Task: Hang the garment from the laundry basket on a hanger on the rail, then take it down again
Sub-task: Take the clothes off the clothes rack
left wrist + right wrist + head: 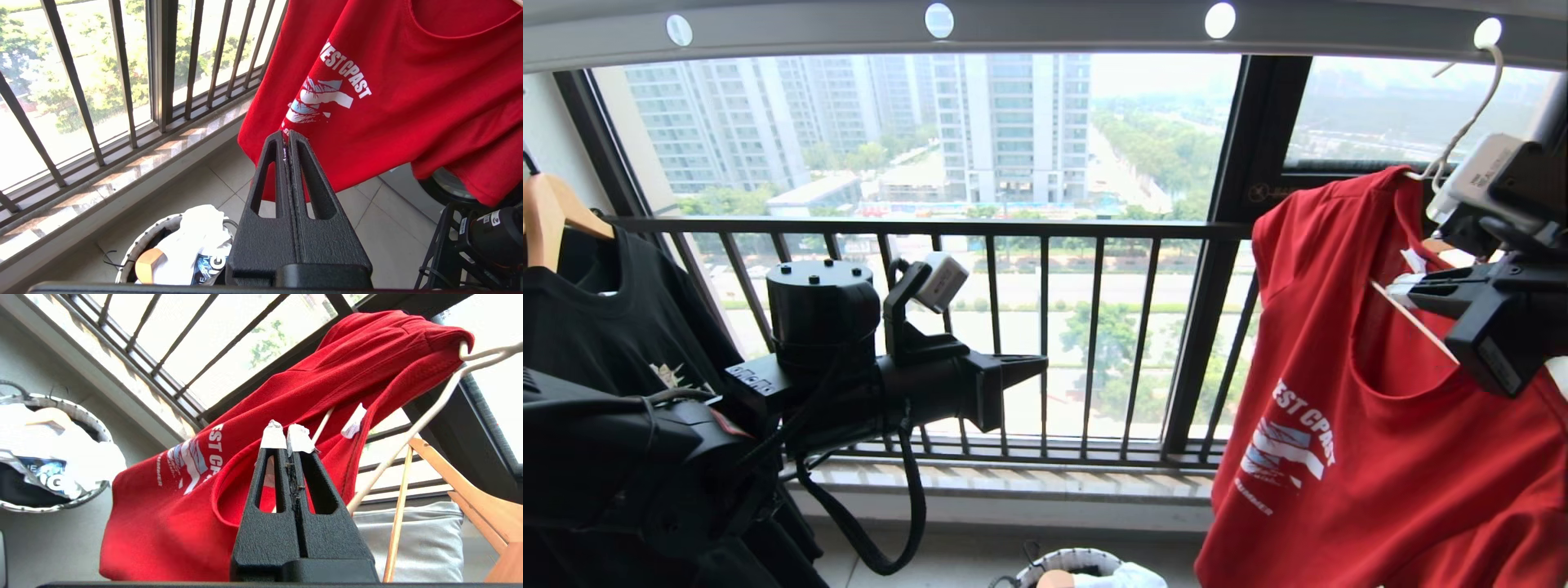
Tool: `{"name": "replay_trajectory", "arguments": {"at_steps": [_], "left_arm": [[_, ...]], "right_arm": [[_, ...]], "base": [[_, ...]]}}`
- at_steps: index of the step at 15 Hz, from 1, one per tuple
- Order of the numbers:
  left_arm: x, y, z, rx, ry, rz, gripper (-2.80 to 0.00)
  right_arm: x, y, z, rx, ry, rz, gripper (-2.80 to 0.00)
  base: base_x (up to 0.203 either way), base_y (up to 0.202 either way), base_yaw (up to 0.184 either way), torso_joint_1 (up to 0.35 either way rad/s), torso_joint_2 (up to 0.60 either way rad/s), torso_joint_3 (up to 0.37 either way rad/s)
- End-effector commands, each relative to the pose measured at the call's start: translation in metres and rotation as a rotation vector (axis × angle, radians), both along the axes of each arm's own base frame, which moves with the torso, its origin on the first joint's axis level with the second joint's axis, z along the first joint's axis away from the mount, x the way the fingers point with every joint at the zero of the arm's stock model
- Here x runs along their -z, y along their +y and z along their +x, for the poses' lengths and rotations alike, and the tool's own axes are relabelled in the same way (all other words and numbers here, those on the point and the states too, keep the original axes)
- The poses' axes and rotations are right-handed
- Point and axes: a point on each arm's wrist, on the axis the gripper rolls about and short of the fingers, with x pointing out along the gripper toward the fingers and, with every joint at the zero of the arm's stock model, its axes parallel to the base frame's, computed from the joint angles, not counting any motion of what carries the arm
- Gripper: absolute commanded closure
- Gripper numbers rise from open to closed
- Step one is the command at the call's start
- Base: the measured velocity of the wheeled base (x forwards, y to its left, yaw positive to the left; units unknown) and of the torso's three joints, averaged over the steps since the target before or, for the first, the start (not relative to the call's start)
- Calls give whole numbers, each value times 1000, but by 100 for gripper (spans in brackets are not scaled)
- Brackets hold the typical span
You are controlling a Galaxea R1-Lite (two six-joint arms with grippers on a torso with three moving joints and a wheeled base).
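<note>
While hooked at the right end of the rail [1045, 33], garment [1380, 425] hung on hanger [1462, 131]; taking down probably left; left gripper pressed together, empty; right gripper closed on the hanger.

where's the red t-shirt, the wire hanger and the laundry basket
red T-shirt [1380, 457]: head view, on its front below the neckline.
wire hanger [1470, 122]: head view, on its long hook under the rail.
laundry basket [141, 245]: left wrist view, on its white rim.
</note>
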Motion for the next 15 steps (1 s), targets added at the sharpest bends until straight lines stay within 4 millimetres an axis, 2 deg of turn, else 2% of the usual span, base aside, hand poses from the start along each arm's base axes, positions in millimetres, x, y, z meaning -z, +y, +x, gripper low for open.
{"name": "replay_trajectory", "arguments": {"at_steps": [1,7,9,10,15], "left_arm": [[1,-1,1,4,3,0,0],[4,-2,2,6,11,5,0],[4,-4,1,12,13,6,0],[5,-5,1,15,15,7,0],[5,-5,0,16,14,6,0]], "right_arm": [[-15,-21,-49,-26,-109,97,0],[-16,-44,-102,-66,-122,191,0],[-9,-45,-106,-104,-104,190,0],[-9,-44,-103,-106,-99,188,-280],[-13,-24,-61,-92,-57,173,-280]], "base": [[0,0,0,0,0,0],[0,0,0,0,0,0],[0,0,0,0,0,0],[0,0,0,0,0,0],[0,0,0,0,0,0]]}}
